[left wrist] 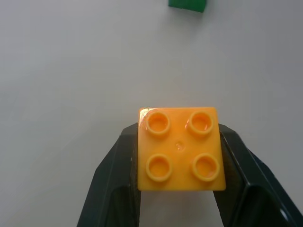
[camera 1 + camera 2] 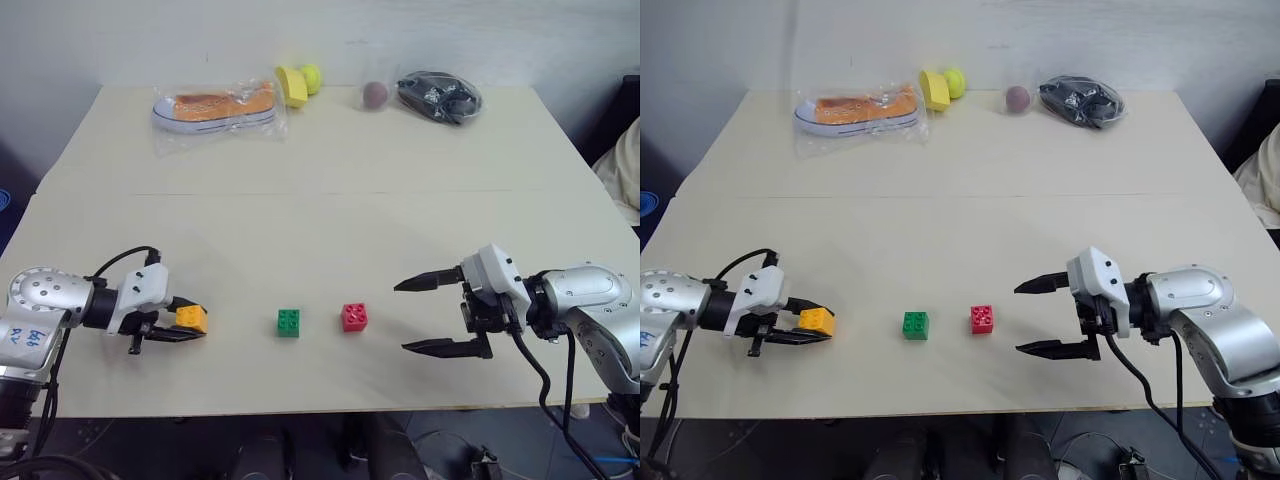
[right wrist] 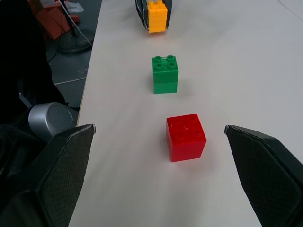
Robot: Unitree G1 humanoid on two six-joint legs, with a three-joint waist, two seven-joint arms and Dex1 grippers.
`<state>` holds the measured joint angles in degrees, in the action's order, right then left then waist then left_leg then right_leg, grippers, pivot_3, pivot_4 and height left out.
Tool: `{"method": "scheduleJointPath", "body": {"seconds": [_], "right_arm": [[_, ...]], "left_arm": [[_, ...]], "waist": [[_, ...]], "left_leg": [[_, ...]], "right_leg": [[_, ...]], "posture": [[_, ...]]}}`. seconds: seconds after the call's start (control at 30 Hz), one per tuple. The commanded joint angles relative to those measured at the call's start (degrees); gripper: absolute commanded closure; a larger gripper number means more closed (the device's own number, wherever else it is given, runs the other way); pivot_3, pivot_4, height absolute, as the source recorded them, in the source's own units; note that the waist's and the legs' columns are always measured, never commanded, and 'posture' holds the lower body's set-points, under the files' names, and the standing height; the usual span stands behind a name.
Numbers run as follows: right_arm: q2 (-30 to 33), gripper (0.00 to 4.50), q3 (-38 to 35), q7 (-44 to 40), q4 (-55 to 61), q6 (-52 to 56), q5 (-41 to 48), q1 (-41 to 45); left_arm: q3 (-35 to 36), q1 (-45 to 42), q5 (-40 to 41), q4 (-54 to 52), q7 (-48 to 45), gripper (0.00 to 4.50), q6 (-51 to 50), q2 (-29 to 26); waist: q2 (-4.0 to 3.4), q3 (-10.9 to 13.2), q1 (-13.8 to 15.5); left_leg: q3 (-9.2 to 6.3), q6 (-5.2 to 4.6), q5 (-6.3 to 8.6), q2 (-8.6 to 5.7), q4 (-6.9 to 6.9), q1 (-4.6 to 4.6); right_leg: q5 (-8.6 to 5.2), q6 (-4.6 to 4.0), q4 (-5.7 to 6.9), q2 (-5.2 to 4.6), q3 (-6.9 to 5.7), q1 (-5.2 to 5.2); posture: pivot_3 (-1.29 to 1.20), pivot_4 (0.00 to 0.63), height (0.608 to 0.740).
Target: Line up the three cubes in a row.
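Left wrist view is showing the left end effector (image 1: 180, 189) closing its two black fingers (image 1: 116, 179) on opposite side faces of the orange-yellow cube (image 1: 180, 149), studs facing up, so the block is sitting squarely between the pads rather than cocked. Seen from the head camera, that grip is happening low over the table (image 2: 320, 230), near its front left part, with the orange-yellow cube well apart from the other two; I judge it is about to be let go close to where it is now.

Moving right, the green cube (image 2: 288, 322) and the red cube (image 2: 354, 317) are resting on the table near each other with a gap between them, roughly level with each other across the front of the table, already forming the start of a row. The open stretch of table between the held cube and the green one is looking clear, so a slide or a short carry toward the green cube's left side seems to have room. The front edge of the table is lying well clear of all three cubes, so a short push toward the robot is not risking a fall.

Farther right, the right end effector (image 2: 445, 315) is hovering beside the red cube with its jaws spread wide, gripping nothing, pointing across toward the cubes. Bagged items and balls are lying along the far edge, well out of the way.
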<state>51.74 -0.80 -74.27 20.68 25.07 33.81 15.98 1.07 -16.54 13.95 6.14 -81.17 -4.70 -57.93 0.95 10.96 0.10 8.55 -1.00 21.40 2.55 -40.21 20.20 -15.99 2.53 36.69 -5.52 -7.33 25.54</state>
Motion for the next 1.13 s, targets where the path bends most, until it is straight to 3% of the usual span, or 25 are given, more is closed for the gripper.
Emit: {"method": "scheduleJointPath", "body": {"seconds": [0.03,0.33,0.37,0.63,0.73,0.93,1.0,1.13], "right_arm": [[1.2,0.00,-2.3,0.4,2.1,-1.0,-0.1,-0.7],[1.8,0.00,-4.2,1.4,3.8,-0.2,0.2,-3.0],[1.8,0.00,-4.2,1.5,3.9,-0.2,0.3,-3.0],[2.4,0.00,-4.4,0.9,3.2,-0.2,0.3,-2.7],[3.4,0.00,-5.2,-0.2,1.9,-0.4,0.4,-2.7],[7.7,0.00,-8.0,-7.0,-4.6,-0.8,1.6,-0.4],[9.1,0.00,-8.7,-9.6,-7.5,-0.9,1.8,0.3],[10.0,0.00,-8.6,-12.3,-10.8,-1.5,1.5,1.3]], "left_arm": [[-2.5,-3.7,-2.2,3.7,-2.4,2.97,5.3,0.5],[-5.7,-8.2,-3.7,10.1,-3.9,2.97,11.4,3.4],[-6.0,-8.1,-3.7,10.3,-4.3,2.24,11.2,3.3],[-2.9,-6.1,-1.9,9.8,-3.9,0.02,9.0,0.9],[2.1,-4.0,2.7,6.4,-4.0,0.02,1.5,-2.5],[19.1,7.5,13.3,-6.0,-7.2,0.02,-16.4,-13.3],[25.9,10.9,16.7,-9.8,-7.6,0.02,-22.2,-14.8],[32.9,14.9,20.0,-14.7,-6.5,0.02,-27.4,-14.6]], "waist": [[0.00,0.0,-0.1],[0.00,0.0,-0.2],[0.00,0.0,-0.2],[0.00,0.0,-0.3],[0.00,0.0,-0.4],[0.00,0.0,-0.4],[-0.03,0.0,-0.2],[-0.03,0.0,-0.1]], "left_leg": [[0.01,0.00,0.00,0.00,0.00,0.00],[0.04,0.00,0.00,0.03,-0.03,0.01],[0.04,0.00,0.00,0.03,-0.03,0.00],[0.03,-0.01,0.00,0.03,-0.03,0.01],[0.03,0.00,0.00,0.07,-0.02,0.01],[-0.01,-0.01,0.01,0.09,-0.02,0.02],[-0.03,-0.02,0.01,0.07,-0.02,0.00],[-0.05,-0.01,0.01,0.07,-0.02,0.00]], "right_leg": [[0.00,0.00,0.01,0.01,0.01,0.00],[0.00,0.00,0.14,0.08,0.01,0.01],[0.00,0.00,0.12,0.07,0.01,0.01],[0.00,0.00,0.17,0.07,0.01,0.01],[0.00,0.00,0.17,0.08,0.02,0.01],[0.00,0.00,0.06,0.05,0.03,0.00],[0.00,0.00,-0.11,0.02,0.04,-0.02],[0.00,0.00,-0.09,0.03,0.02,-0.03]], "posture": [[0.00,0.150,0.740],[0.00,0.150,0.740],[0.00,0.150,0.740],[0.00,0.150,0.740],[0.00,0.150,0.740],[0.00,0.150,0.740],[0.00,0.150,0.740],[0.00,0.150,0.740]]}}
